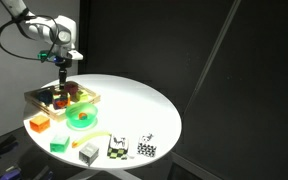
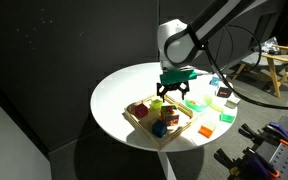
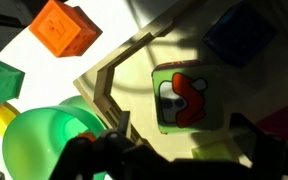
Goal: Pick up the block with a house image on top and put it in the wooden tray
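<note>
The block with the house image [image 3: 191,97] shows a pale top with a red-roofed picture and a green edge. It sits on the floor of the wooden tray [image 3: 109,85], close under my gripper [image 3: 174,150]. The gripper's dark fingers are spread wide on either side, open and not touching the block. In both exterior views the gripper [image 1: 64,70] [image 2: 173,95] hangs just above the tray [image 1: 34,97] [image 2: 149,128], which also holds a few red and dark blocks. The house block appears as a many-coloured cube [image 2: 156,105] below the fingers.
A round green dish [image 1: 81,117] [image 3: 44,140] stands right beside the tray. An orange block [image 1: 39,123] [image 3: 66,28] and a green block [image 1: 58,145] lie near the table edge. Black-and-white patterned cubes [image 1: 117,148] [image 1: 146,148] sit at the front. More coloured blocks [image 2: 222,100] lie in the tray.
</note>
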Available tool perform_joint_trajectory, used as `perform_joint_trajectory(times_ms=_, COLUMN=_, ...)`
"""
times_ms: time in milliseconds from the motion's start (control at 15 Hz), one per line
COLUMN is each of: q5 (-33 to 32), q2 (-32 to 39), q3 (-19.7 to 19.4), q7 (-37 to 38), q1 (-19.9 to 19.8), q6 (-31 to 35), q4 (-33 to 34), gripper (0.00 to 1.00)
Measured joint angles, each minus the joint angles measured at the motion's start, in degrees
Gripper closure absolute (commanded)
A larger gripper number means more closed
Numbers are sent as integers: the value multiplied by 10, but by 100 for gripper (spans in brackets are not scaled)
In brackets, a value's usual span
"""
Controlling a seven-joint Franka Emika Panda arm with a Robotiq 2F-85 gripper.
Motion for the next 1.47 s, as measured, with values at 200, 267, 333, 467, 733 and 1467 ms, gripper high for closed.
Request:
perform_joint_trajectory(times_ms=200, q5=-10, q2=-17, q3=1, q7=-55, q1=0, q6=-11, q4=-8, gripper=0)
perform_joint_trajectory(times_ms=267, q5=-13, q2=-24, q3=1, q7=-73, q1=0, q6=-16, q4=-12, gripper=0)
perform_joint_trajectory(times_ms=333, q5=-16, q2=-31, q3=1, q7=-92, q1=0, q6=-23, q4=-16, gripper=0)
perform_joint_trajectory(times_ms=467, q5=-20, q2=-50, q3=1, q7=-126, q1=-1, q6=-34, q4=-26, gripper=0)
perform_joint_trajectory(times_ms=733, q5=-30, q2=-96, q3=1, q7=-176, q1=-6, q6=-51, q4=-57, gripper=0)
perform_joint_trajectory(times_ms=1467, q5=-40, q2=-231, q3=1, q7=-250, q1=-41, q6=-58, q4=-161, gripper=0)
